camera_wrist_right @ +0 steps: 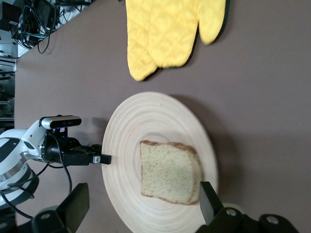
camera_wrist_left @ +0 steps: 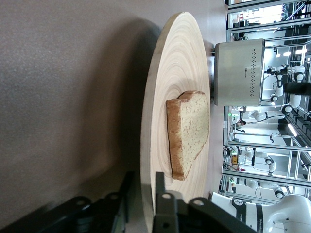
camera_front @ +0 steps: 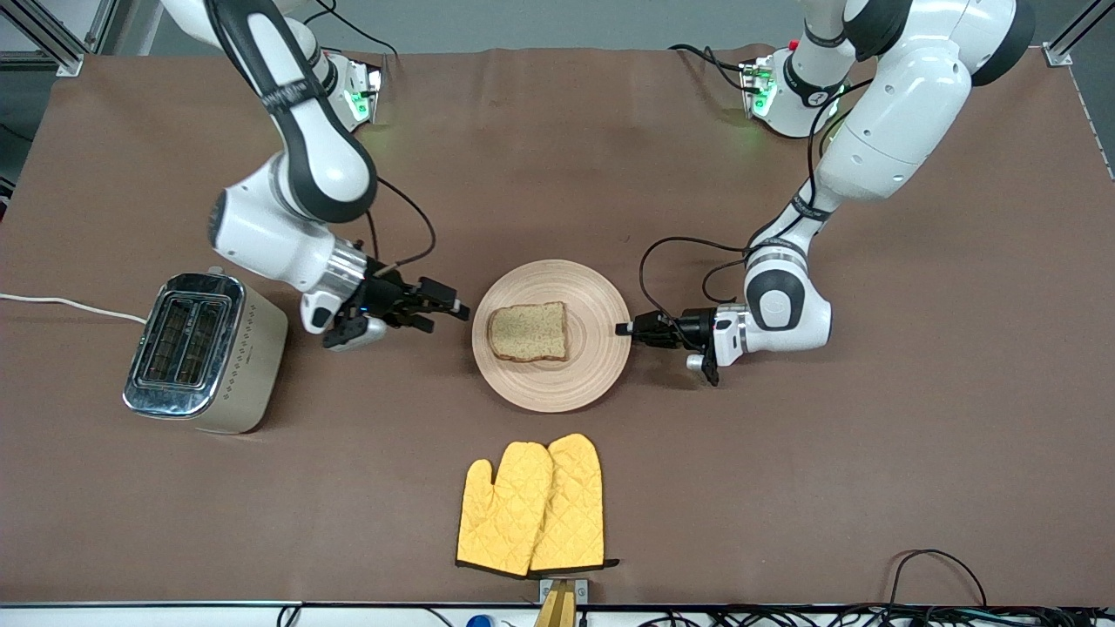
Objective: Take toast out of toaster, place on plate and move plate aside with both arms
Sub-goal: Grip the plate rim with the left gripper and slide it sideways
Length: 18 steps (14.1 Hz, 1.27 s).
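The toast (camera_front: 528, 332) lies flat on the round wooden plate (camera_front: 592, 366) at the table's middle. My left gripper (camera_front: 622, 329) is low at the plate's rim on the left arm's end. In the left wrist view its fingers (camera_wrist_left: 160, 191) stand on either side of the rim (camera_wrist_left: 146, 145), open, with a gap at the lower one; the toast (camera_wrist_left: 189, 131) lies farther in. My right gripper (camera_front: 444, 311) is open and empty, in the air beside the rim on the right arm's end. In the right wrist view its fingers (camera_wrist_right: 209, 199) frame the plate (camera_wrist_right: 126, 145) and toast (camera_wrist_right: 170, 172).
A silver toaster (camera_front: 205, 353) with empty slots stands toward the right arm's end, its white cable (camera_front: 61, 305) running off the edge. A pair of yellow oven mitts (camera_front: 533, 505) lies nearer the front camera than the plate, also in the right wrist view (camera_wrist_right: 170, 34).
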Each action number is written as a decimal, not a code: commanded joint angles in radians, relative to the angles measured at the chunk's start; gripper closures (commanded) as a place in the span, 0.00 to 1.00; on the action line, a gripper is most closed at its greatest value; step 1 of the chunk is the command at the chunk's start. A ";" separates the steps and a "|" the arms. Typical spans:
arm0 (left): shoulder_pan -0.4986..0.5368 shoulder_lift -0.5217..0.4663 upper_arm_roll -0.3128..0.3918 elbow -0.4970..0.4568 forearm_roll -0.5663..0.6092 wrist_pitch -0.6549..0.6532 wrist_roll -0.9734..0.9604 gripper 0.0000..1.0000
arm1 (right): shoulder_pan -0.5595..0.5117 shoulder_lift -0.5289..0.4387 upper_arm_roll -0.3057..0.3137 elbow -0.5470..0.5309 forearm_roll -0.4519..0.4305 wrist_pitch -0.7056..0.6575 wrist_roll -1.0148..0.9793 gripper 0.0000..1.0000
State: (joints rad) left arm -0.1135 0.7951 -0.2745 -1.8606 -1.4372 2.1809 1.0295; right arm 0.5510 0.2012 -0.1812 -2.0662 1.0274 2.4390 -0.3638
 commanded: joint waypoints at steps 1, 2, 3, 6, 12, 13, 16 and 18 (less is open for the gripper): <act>-0.006 -0.004 -0.002 0.003 -0.025 0.017 0.023 1.00 | -0.071 -0.133 -0.056 -0.055 -0.180 -0.102 -0.012 0.00; 0.000 -0.014 -0.002 0.003 -0.023 0.017 0.023 1.00 | -0.116 -0.163 -0.076 -0.037 -0.279 -0.162 -0.012 0.00; 0.011 -0.033 -0.002 0.000 -0.019 0.016 0.024 1.00 | -0.161 -0.184 -0.084 -0.014 -0.359 -0.225 -0.012 0.00; 0.089 -0.103 -0.002 -0.014 -0.009 0.000 0.021 1.00 | -0.298 -0.233 -0.086 0.127 -0.613 -0.466 -0.001 0.00; 0.341 -0.182 0.001 -0.031 0.120 -0.056 0.003 1.00 | -0.416 -0.238 -0.087 0.409 -0.878 -0.741 0.009 0.00; 0.406 -0.182 0.000 -0.022 0.200 -0.059 0.001 1.00 | -0.419 -0.237 -0.087 0.428 -0.914 -0.751 0.009 0.00; 0.576 -0.180 0.003 -0.003 0.308 -0.172 -0.003 1.00 | -0.419 -0.232 -0.083 0.521 -0.984 -0.819 0.035 0.00; 0.684 -0.169 0.006 0.039 0.400 -0.260 -0.047 1.00 | -0.418 -0.229 -0.080 0.570 -0.998 -0.900 0.104 0.00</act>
State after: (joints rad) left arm 0.4891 0.6369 -0.2556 -1.8557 -1.0998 2.0154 1.0248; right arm 0.1454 -0.0462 -0.2797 -1.5660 0.0603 1.6139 -0.3259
